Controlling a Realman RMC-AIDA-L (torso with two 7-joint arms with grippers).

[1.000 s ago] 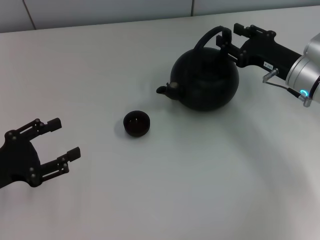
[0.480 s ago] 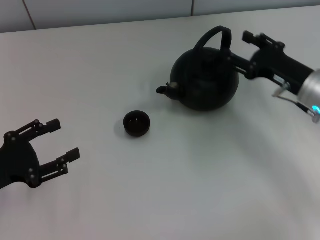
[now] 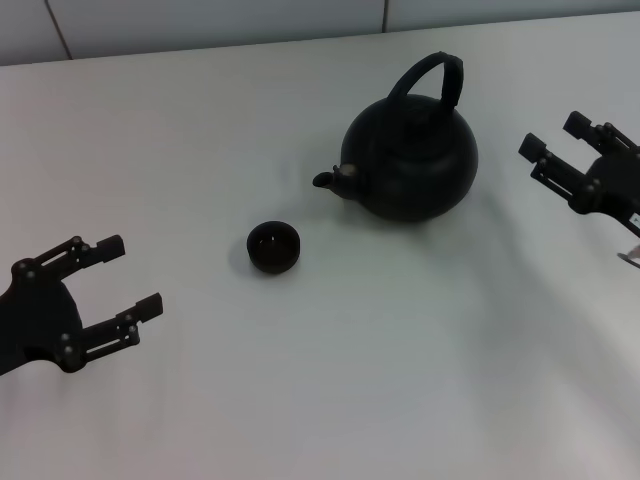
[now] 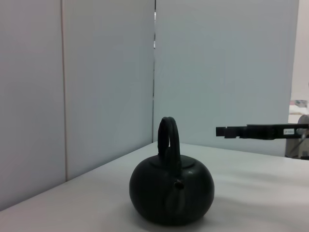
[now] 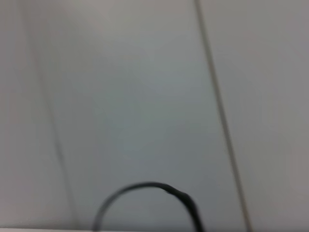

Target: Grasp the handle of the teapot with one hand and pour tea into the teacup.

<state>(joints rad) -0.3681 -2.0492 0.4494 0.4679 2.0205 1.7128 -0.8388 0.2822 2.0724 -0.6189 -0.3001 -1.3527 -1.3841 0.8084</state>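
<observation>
Your right claw [image 3: 558, 140] gapes wide near the worktop's [image 3: 400, 380] right edge; left wrist view alone shows the round matte teapot's [image 4: 171, 187] spout head-on.

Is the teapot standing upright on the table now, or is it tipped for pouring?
Upright. The teapot sits flat on the table, its handle arching straight over it; neither gripper touches it.

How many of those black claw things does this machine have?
2. The left gripper hovers open at the table's near left; the right gripper hovers open just right of the teapot.
</observation>
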